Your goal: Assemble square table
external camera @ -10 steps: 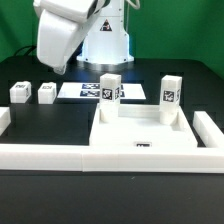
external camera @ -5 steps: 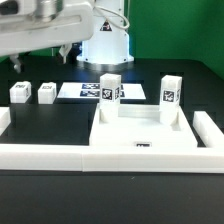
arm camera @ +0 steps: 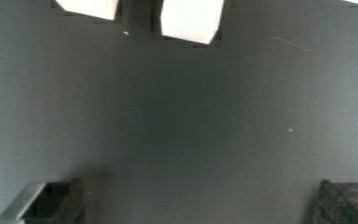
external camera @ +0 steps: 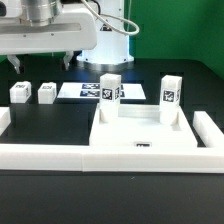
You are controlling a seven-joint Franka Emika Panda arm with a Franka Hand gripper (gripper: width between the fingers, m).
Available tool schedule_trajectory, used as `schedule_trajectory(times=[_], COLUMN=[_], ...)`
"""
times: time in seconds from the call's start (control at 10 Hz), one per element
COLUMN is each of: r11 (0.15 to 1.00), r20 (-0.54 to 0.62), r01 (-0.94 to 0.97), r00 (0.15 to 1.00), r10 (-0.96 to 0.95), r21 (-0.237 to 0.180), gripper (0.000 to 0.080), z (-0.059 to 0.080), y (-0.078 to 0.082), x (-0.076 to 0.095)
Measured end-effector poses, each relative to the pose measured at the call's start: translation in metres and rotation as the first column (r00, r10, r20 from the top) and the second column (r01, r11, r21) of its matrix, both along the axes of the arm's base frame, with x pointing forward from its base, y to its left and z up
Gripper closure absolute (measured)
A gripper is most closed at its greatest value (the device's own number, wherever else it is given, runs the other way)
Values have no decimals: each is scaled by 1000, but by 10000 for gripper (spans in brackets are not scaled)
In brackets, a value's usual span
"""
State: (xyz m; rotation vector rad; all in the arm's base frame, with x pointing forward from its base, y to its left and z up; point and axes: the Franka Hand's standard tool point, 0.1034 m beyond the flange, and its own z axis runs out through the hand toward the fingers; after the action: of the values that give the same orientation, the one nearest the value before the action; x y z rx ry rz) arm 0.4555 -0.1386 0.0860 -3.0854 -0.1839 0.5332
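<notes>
The end effector (external camera: 43,62) hangs in the upper left of the exterior view. Its two dark fingers (external camera: 19,64) are spread wide apart and hold nothing.

Under it, on the black table (external camera: 60,118), lie the first leg block (external camera: 19,93) and the second leg block (external camera: 46,93), side by side and not touching. Just to their right lies the flat marker board (external camera: 88,90). Behind that stands the white robot base (external camera: 105,45).

The square table top (external camera: 140,140) sits low in the middle of the frame. The third leg block (external camera: 110,88) and the fourth leg block (external camera: 171,92) stand upright at its two far corners. A low white border wall (external camera: 40,155) runs along the front and touches the table top. Nothing lies between the end effector and the two lying blocks.

The wrist view looks straight down. It is mostly bare dark table. One white block (arm camera: 87,7) and another white block (arm camera: 190,20) peek in at one edge, cut off. The fingertips show in two corners, far apart. This view shows only a bit of the wall, and not the table top or the marker board.
</notes>
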Motion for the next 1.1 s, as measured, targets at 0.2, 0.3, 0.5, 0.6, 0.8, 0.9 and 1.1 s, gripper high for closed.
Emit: schedule_trajectory(times=[0.2, 0.3, 0.5, 0.6, 0.8, 0.9, 1.1], r11=[990, 984, 984, 985, 988, 989, 988], r20=[-153, -200, -305, -376, -518, -578, -613], r01=[130, 177, 175, 170, 152, 148, 151], r00=[979, 963, 937, 912, 844, 806, 780], r10=[-135, -178, -173, -166, -139, -130, -125], r21=[-46, -27, -21, -23, -17, -16, -10], gripper=[151, 151, 151, 151, 151, 151, 151], z=[-13, -17, -19, -21, -25, -31, -47], y=[-1, 0, 7, 7, 8, 0, -5], x=[-23, -24, -38, -34, -37, -39, -56])
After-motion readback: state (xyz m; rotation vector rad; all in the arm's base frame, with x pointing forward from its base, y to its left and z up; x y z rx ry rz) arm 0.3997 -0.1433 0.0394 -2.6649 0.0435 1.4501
